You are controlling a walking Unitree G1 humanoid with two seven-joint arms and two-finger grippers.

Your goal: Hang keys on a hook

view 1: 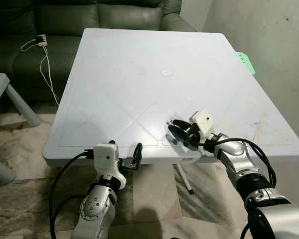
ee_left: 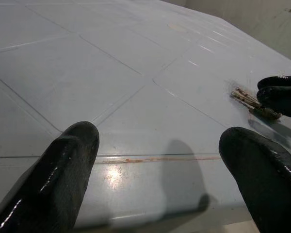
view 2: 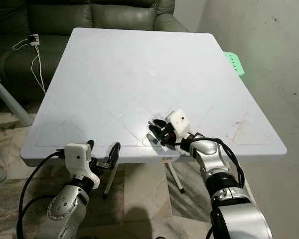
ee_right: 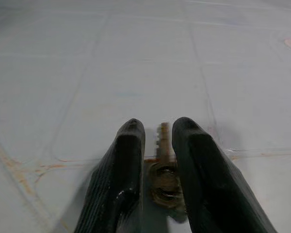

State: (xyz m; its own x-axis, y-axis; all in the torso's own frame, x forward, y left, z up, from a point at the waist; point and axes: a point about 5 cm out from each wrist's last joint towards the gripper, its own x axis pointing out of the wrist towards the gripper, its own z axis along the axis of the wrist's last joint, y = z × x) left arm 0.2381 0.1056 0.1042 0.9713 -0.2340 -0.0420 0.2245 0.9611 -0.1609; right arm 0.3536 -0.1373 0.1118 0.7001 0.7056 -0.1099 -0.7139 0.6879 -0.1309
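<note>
A bunch of rusty brown keys (ee_right: pixel 163 180) lies on the white table (view 1: pixel 139 74) near its front edge, right of the middle. My right gripper (ee_right: pixel 157 127) rests low on the table, its two black fingers (view 1: pixel 178 130) slightly open around the keys. From the left wrist view the key blades (ee_left: pixel 246 98) stick out past those fingertips. Just at the table's front edge, left of the keys, my left gripper (view 1: pixel 124 148) stands open and holds nothing.
A dark green sofa (view 1: pixel 65 20) stands behind the table, with a white charger and cable (view 1: pixel 40 42) on its seat. A small grey table (view 1: pixel 0 94) is at the left. A green stool (view 1: pixel 245 60) sits by the right wall. The floor is marble.
</note>
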